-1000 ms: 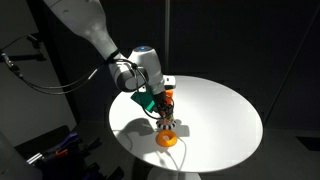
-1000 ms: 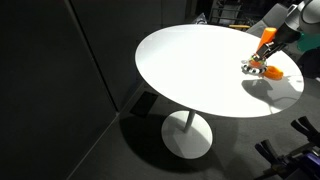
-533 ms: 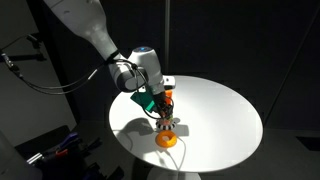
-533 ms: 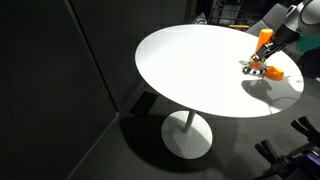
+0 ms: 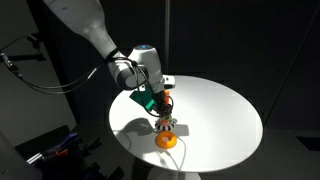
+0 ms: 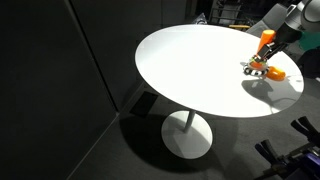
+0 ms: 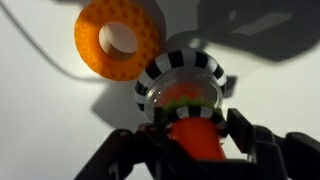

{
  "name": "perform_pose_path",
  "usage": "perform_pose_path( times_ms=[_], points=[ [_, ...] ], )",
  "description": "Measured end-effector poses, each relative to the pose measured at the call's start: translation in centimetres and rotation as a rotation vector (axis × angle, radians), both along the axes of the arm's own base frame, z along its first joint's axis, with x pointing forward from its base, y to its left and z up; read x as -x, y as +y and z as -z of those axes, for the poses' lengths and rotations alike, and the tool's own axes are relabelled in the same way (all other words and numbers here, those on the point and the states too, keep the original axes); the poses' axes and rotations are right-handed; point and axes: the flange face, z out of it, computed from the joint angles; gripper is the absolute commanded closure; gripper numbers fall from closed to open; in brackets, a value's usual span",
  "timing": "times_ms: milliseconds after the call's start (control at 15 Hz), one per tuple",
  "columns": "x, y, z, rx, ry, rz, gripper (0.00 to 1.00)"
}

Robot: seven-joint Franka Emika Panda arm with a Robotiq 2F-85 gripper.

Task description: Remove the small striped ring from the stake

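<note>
The small striped ring (image 7: 180,72) is black and white and sits around the lower end of the orange stake (image 7: 196,140). My gripper (image 7: 193,125) stands over them with a finger on each side of the stake, and it looks shut on the stake just above the ring. In both exterior views the gripper (image 5: 164,110) (image 6: 263,52) points down at the white round table (image 5: 225,110) (image 6: 190,70). The striped ring (image 5: 166,125) (image 6: 256,66) is at its tips, just above or on the table.
A plain orange ring (image 7: 120,38) (image 5: 166,140) (image 6: 274,72) lies flat on the table right next to the striped ring, near the table's edge. Dark surroundings, with cables and equipment (image 5: 45,150) beside the table.
The gripper with the stake and striped ring has shifted very slightly sideways above the table. The plain orange ring has moved slightly towards the table's edge.
</note>
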Motion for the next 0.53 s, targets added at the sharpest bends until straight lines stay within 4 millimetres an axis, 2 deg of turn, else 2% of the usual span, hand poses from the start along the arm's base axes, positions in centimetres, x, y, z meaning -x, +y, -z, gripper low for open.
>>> perform_pose_path(
  times_ms=[533],
  points=[
    [-0.5, -1.0, -3.1, 0.1, -0.052, 0.017, 0.6]
  ],
)
